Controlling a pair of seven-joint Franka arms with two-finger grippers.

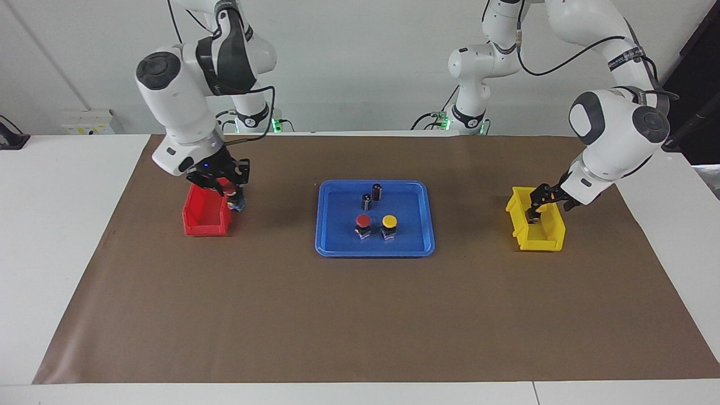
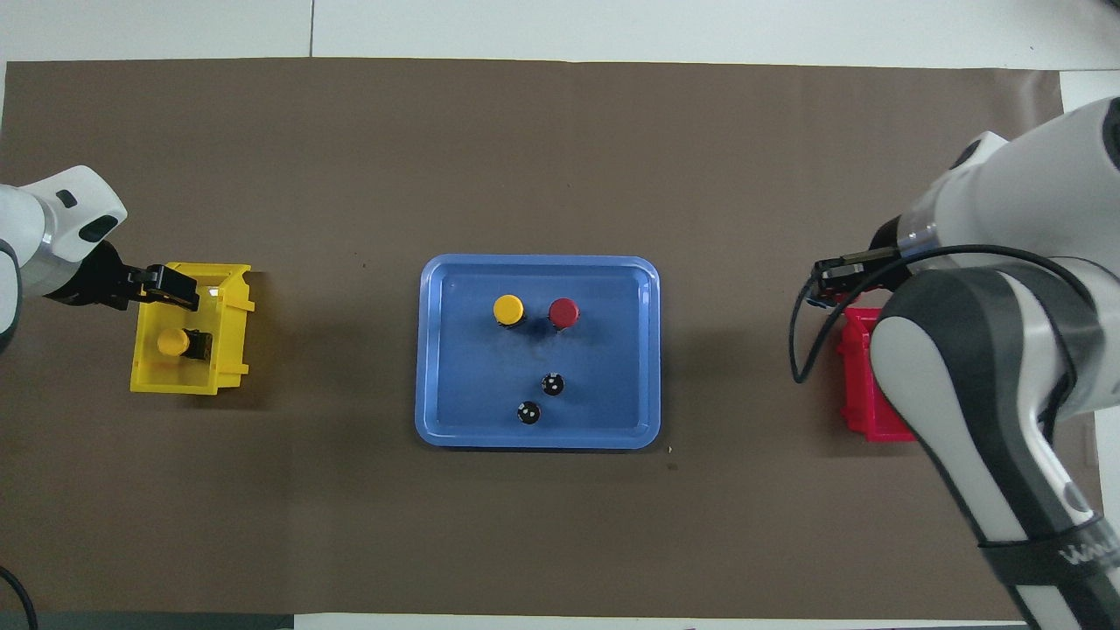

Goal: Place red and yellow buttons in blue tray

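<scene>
The blue tray (image 1: 337,242) (image 2: 437,350) lies mid-table. In it stand one red button (image 1: 363,222) (image 2: 563,311) and one yellow button (image 1: 388,223) (image 2: 508,309), side by side. My right gripper (image 1: 230,195) (image 2: 824,284) hangs over the tray-side edge of the red bin (image 1: 205,219) (image 2: 862,394), shut on a second red button (image 1: 234,200). My left gripper (image 1: 533,212) (image 2: 171,293) hangs open over the yellow bin (image 1: 540,239) (image 2: 175,378), where a second yellow button (image 2: 173,341) lies.
Two dark capless cylinders (image 1: 377,191) (image 1: 366,201) stand in the tray, nearer the robots than the buttons; they also show in the overhead view (image 2: 552,383) (image 2: 528,412). Brown paper (image 1: 360,315) covers the table.
</scene>
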